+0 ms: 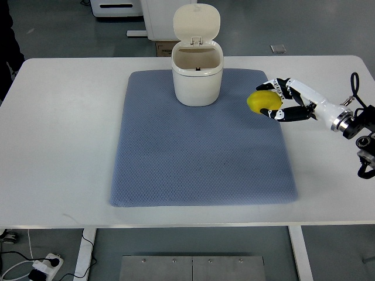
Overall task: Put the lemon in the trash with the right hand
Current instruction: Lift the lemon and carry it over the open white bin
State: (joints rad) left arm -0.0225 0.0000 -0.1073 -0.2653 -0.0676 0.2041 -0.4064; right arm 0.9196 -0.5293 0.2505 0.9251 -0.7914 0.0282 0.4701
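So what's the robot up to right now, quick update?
Right hand shut on lemon, right of trash can. Lid open. Left hand out of view. Nothing between lemon and can.

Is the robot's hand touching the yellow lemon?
Touching. In the top view, the right hand has its fingers curled around the lemon, one above and others below, with no gap showing between them and the fruit.

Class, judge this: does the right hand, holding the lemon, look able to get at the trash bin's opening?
Probably yes. The right hand grips the lemon; the trash bin stands lid-up, with only bare mat between.
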